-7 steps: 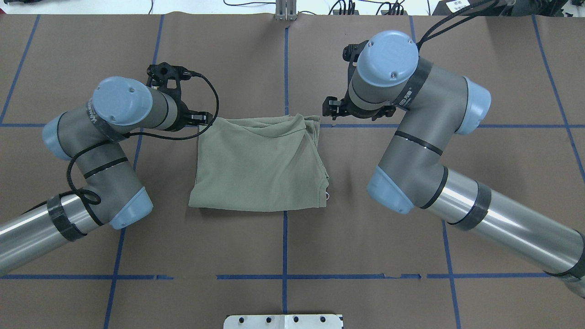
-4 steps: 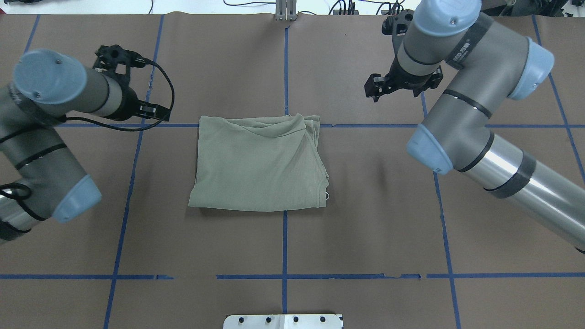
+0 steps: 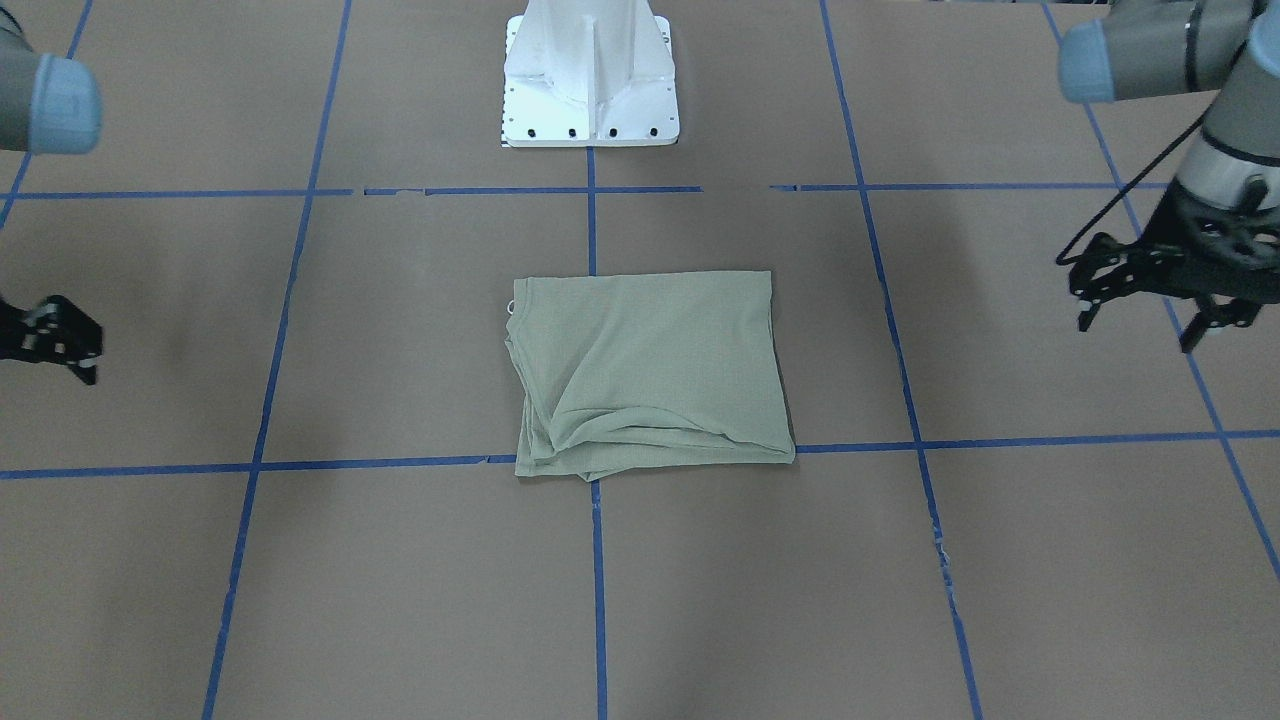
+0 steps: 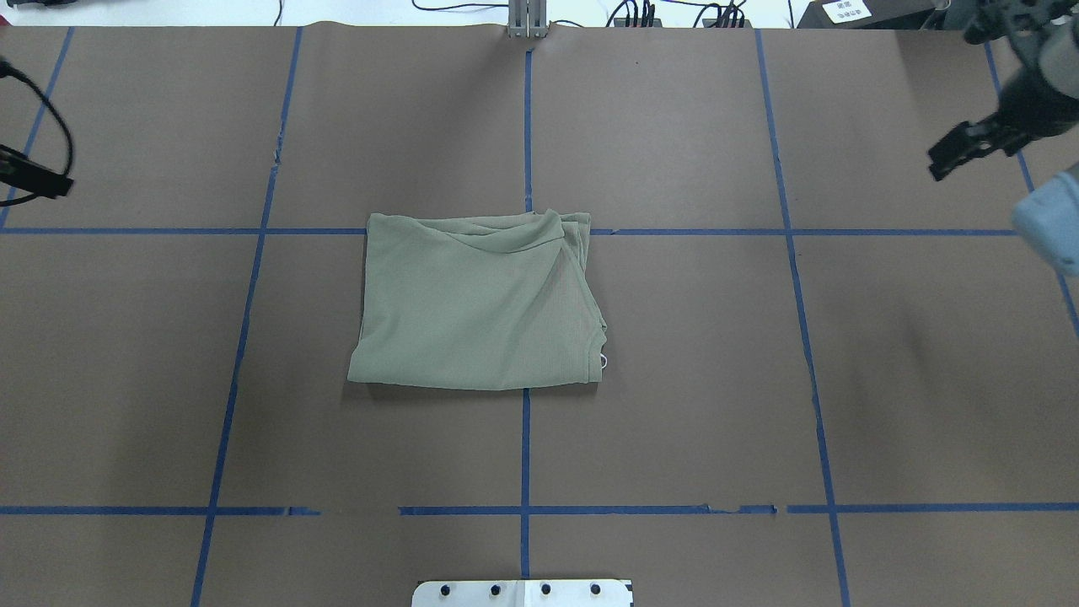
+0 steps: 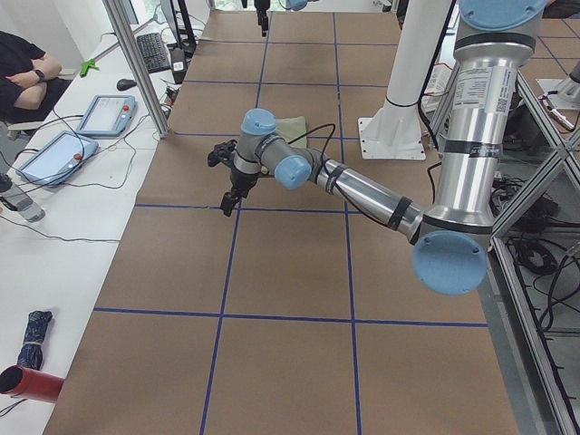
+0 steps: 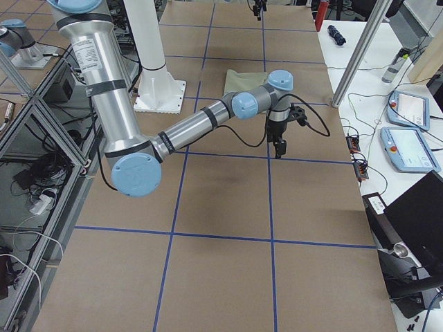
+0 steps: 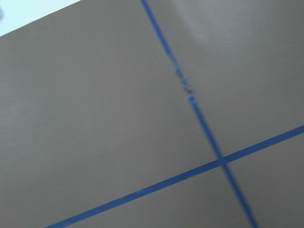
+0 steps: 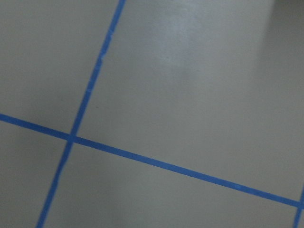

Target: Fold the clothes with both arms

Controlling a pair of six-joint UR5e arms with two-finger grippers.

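- While both arms hang out at the edges of the frame, the shirt (image 4: 472,312) lies alone in the middle of the bench (image 4: 674,421). It is folded into a compact, nearly square packet over the crossing of the blue tape lines (image 4: 524,455).
- Its lower and left edges in the overhead view look straight. The upper right corner shows a few bunched, stacked layers that do not line up cleanly.
- At the right edge of the front-facing view, the left tool (image 3: 1135,333) hovers above the bench with its fingers spread and nothing between them.
- At the left edge of that view, the right tool (image 3: 58,343) is partly cut off by the frame. I cannot tell whether it is spread or pressed together, but no cloth hangs from it.
- Both wrist views show only bare bench and tape, so neither tool is over the shirt.
- Judged from this, the folding looks finished or all but finished, and the step in hand is the arms standing clear of the packet.
- If anything is left, the next move calls for one tool to go to the upper right corner and pinch the loose layers low. It should square them without dragging the whole packet. Otherwise the arms only need to park.
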